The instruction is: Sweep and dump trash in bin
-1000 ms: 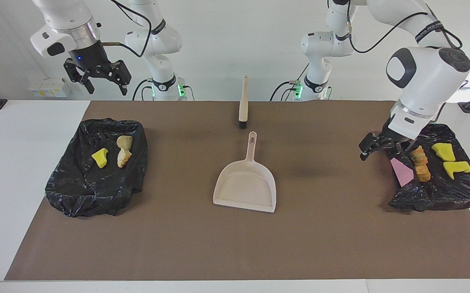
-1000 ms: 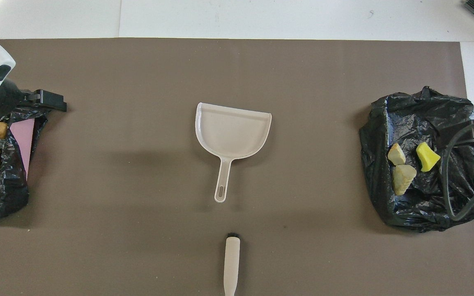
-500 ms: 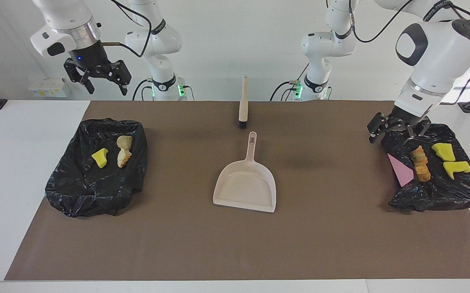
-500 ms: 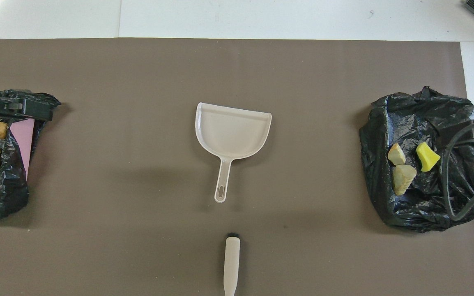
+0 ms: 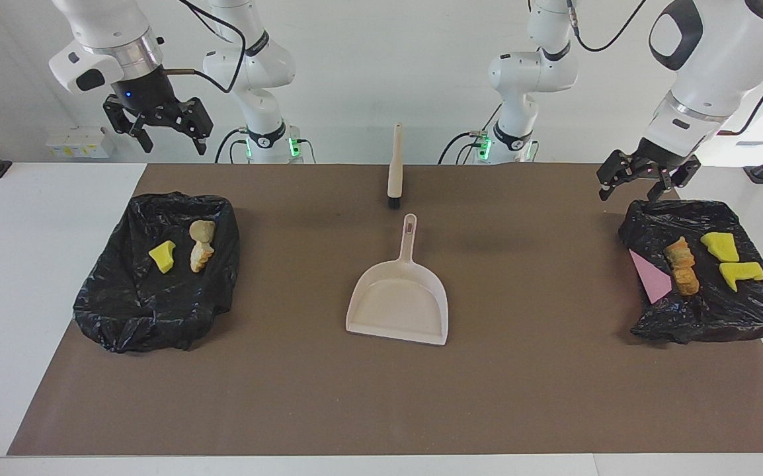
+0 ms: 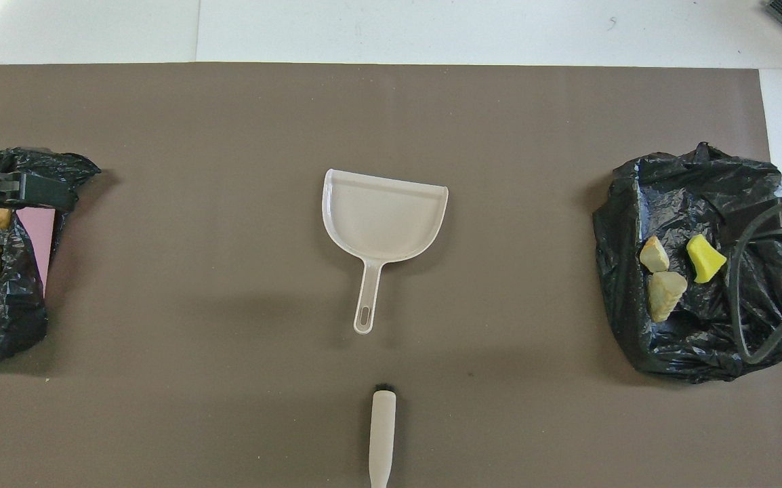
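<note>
Brown matting covers a white table. Facing view: my left gripper (image 5: 646, 180) hangs released, empty, above one black bin bag (image 5: 738, 311) holding two yellow scraps (image 5: 728, 258) and a tan chunk stack (image 5: 681, 266). My right gripper (image 5: 157, 122), also released, waits over the other bag (image 5: 123, 311), holding one yellow scrap (image 5: 162, 256) and two pale chunks (image 5: 201, 245).

Overhead view: one empty dustpan (image 6: 383, 217) and one brush (image 6: 382, 437) lie mid-table. All trash looks binned, so I judge that lifting straight clear of the plastic is best.

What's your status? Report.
Left claw open, raised over its bin bag. Right claw open, waiting high. Trash sits in both bags. Dustpan, brush untouched.
</note>
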